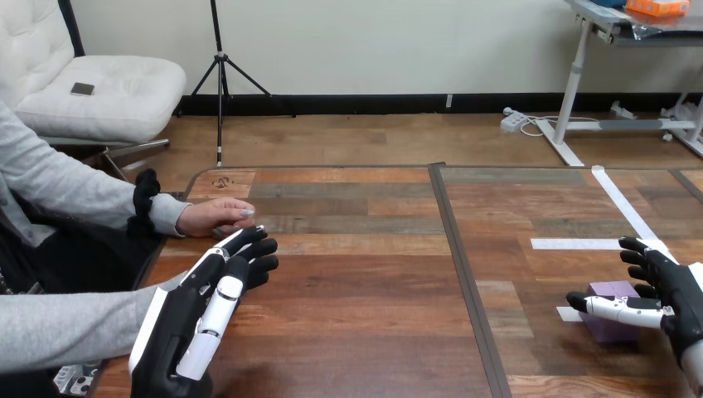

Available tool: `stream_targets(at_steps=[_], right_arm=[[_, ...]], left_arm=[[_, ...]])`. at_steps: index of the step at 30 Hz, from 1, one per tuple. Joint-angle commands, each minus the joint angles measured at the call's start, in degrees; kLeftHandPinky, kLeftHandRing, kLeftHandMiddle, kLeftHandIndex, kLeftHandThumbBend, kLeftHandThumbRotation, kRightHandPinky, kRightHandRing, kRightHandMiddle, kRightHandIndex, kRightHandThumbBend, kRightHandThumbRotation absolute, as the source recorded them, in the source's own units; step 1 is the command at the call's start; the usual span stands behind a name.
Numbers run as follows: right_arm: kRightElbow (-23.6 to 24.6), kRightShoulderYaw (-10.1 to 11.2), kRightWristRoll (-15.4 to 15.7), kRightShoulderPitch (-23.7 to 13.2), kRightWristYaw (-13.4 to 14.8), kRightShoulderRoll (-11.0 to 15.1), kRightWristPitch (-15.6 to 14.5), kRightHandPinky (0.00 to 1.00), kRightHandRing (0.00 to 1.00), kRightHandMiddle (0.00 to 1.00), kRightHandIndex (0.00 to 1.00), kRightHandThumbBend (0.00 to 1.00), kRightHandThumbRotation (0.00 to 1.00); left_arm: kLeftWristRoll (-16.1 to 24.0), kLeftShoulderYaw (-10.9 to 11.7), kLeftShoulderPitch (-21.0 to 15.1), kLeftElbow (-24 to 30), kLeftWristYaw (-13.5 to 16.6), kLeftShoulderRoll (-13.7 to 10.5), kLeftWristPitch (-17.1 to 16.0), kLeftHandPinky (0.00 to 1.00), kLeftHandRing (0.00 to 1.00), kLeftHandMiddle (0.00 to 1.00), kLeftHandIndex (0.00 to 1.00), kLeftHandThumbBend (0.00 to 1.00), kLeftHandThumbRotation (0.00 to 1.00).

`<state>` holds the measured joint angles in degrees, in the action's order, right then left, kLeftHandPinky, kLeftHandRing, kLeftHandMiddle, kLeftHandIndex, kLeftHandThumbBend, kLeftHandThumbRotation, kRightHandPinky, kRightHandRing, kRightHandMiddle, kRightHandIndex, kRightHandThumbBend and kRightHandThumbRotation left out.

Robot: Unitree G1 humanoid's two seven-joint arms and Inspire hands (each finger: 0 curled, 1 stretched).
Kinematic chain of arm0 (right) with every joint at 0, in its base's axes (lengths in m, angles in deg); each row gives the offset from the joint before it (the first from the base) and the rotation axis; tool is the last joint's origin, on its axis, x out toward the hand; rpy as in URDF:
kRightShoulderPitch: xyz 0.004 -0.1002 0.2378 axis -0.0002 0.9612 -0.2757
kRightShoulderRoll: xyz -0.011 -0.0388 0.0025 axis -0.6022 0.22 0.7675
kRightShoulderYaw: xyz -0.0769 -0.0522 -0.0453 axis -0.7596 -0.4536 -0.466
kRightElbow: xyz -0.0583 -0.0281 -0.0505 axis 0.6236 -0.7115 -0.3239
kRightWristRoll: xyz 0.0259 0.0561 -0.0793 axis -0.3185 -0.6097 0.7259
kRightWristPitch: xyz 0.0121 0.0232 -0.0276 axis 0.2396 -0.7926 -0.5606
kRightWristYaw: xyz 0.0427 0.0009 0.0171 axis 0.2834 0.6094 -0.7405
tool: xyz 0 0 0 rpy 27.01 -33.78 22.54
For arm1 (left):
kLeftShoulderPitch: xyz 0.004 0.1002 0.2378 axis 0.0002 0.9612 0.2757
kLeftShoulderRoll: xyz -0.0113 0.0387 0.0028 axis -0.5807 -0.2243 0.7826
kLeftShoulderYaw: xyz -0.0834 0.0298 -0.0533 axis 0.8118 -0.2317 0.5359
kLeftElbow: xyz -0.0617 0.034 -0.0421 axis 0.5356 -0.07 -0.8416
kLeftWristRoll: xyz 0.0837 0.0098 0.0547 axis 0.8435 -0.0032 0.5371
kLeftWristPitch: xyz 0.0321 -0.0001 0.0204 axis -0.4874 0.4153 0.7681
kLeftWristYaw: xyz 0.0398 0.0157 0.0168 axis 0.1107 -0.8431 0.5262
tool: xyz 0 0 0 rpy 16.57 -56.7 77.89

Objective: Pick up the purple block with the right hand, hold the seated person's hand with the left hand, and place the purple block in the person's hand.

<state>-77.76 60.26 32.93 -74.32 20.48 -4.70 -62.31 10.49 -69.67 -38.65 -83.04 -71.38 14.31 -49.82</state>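
The purple block (606, 327) lies on the table near the right front. My right hand (673, 292) is beside it, open, with the thumb stretched across the block's near top and the fingers spread behind it. The person's hand (214, 217) rests loosely curled on the table at the left edge. My left hand (201, 308) reaches toward it from the front with straight fingers; its fingertips (251, 242) come right up to the person's hand, and I cannot tell whether they touch.
The person's other grey sleeve (58, 327) lies along the left edge beside my left arm. White tape strips (618, 205) mark the table's right part. A dark seam (461, 265) runs down the table's middle.
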Motion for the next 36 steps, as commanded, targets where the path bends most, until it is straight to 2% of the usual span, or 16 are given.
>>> stream_targets(at_steps=[1, 13, 19, 25, 36], right_arm=[[0.4, -1.2, 0.4, -1.7, 0.1, -0.3, -2.0, 0.88, 0.90, 0.88, 0.86, 1.00, 0.00], [0.7, -1.8, 1.1, -1.7, 1.2, -0.2, -2.8, 0.81, 0.83, 0.82, 0.83, 0.99, 0.00], [0.7, -2.5, 1.5, -1.6, 1.8, -0.1, -2.8, 0.81, 0.82, 0.81, 0.81, 0.99, 0.00], [0.6, -4.7, 3.9, -2.0, 3.7, 0.5, -4.7, 0.79, 0.81, 0.80, 0.79, 0.99, 0.00], [0.8, -5.2, 4.4, -2.1, 4.2, 0.6, -5.3, 0.71, 0.74, 0.75, 0.75, 0.98, 0.00]], left_arm=[[0.0, 0.2, -3.4, 1.4, -0.1, -0.3, -1.4, 0.80, 0.78, 0.78, 0.77, 0.43, 0.79], [0.0, 0.2, -3.4, 1.2, -0.4, -0.5, -1.5, 0.77, 0.77, 0.76, 0.74, 0.42, 0.78], [0.4, 0.2, -3.4, 1.2, -0.1, -0.5, -1.8, 0.76, 0.76, 0.75, 0.73, 0.43, 0.78], [0.7, 0.2, -3.0, 2.0, 0.3, -0.4, -1.0, 0.75, 0.75, 0.75, 0.72, 0.43, 0.78], [0.4, 0.1, -3.1, 2.2, 0.3, -0.2, -1.2, 0.74, 0.75, 0.75, 0.71, 0.40, 0.78]])
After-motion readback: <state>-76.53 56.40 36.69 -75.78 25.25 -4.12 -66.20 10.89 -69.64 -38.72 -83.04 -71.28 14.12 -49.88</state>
